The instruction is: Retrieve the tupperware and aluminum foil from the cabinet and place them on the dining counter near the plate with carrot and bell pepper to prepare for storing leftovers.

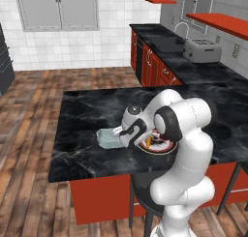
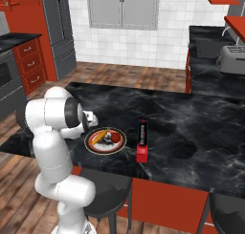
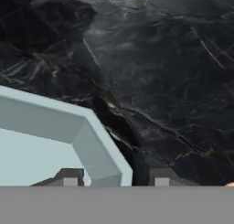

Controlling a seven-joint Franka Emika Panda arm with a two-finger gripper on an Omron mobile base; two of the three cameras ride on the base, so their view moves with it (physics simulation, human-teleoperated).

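**Asker:** Tupperware [image 1: 107, 138] first, please. Where is it, and what is the pincer [image 3: 114, 178] doing to it?

**Describer:** It is a pale blue-grey tub resting flat on the black marble dining counter [image 1: 82, 110]. The pincer is down low at the tub's near edge. From the camera on the hand, one dark fingertip stands inside the tub wall and the other outside it, so the jaws straddle the rim. They stand partly apart. I cannot tell for certain whether either tip is touching the plastic, so call it a loosened hold, neither a firm grip nor a clear release.

**Asker:** And the other things?

**Describer:** The white plate [image 2: 105, 141] with the dark rim lies just beside the pincer, on the side away from the tub. On it sit the orange carrot [image 2: 97, 136] and the red bell pepper [image 2: 115, 138]. Beyond the plate, farther from the pincer, the black foil box [image 2: 142, 138] lies on the same counter.

**Asker:** So which step is this, in your judgement?

**Describer:** Letting go of the tub, near the plate as the task asks. With the foil already down, this looks like the last placing.

**Asker:** How should it be done well?

**Describer:** My advice: spread the jaws fully before moving, so neither tip drags the light tub. Then lift straight up off the rim, not sideways, because the plate is close on one side and a sideways nudge could slide the tub into it.
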